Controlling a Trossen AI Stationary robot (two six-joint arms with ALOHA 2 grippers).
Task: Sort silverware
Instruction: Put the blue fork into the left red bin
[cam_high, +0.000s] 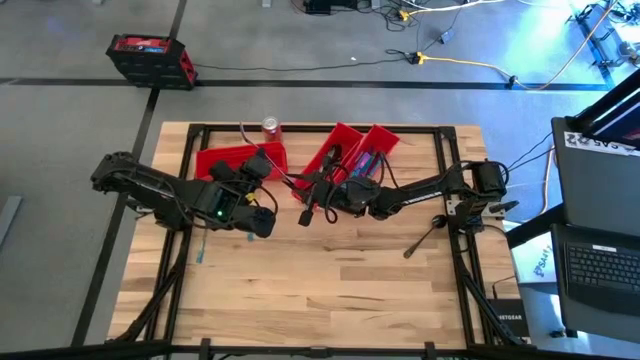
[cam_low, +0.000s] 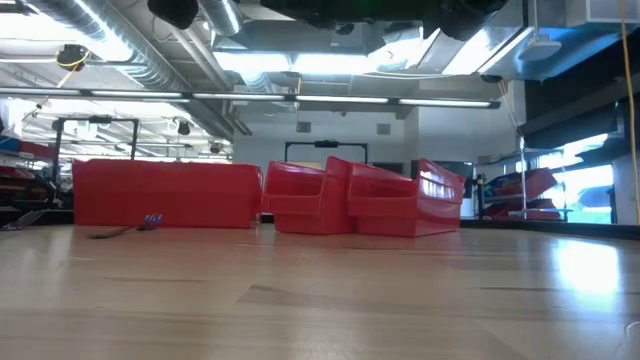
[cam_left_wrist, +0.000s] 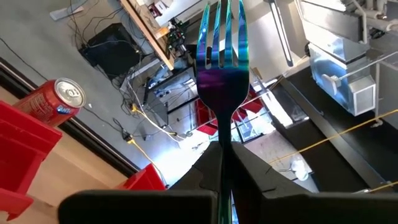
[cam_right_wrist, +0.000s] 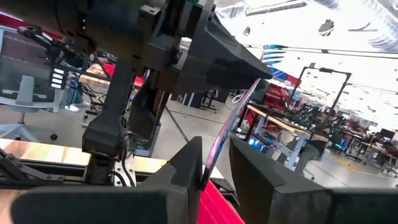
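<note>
Both grippers hold cutlery above the table.
Left gripper (cam_left_wrist: 225, 163) is clenched on a fork (cam_left_wrist: 222, 59), tines up, at 9 o'clock from the bins (cam_high: 345, 155). Right gripper (cam_right_wrist: 214, 165) pinches a thin utensil (cam_right_wrist: 231, 124) at table centre.

Wooden table (cam_high: 330, 280), red bins (cam_high: 345, 150), soda can (cam_high: 270, 127), dark spoon (cam_high: 424, 237), small blue utensil (cam_high: 201, 254)

Readable text: NETGEAR on the dark box at the lower right of the worktop; also an illegible white-and-blue mark on the red soda can (cam_left_wrist: 53, 102) beside the red bin (cam_left_wrist: 18, 155), and blurred white lettering on the dark panel (cam_high: 600, 142) right of the worktop (cam_high: 320, 290).
</note>
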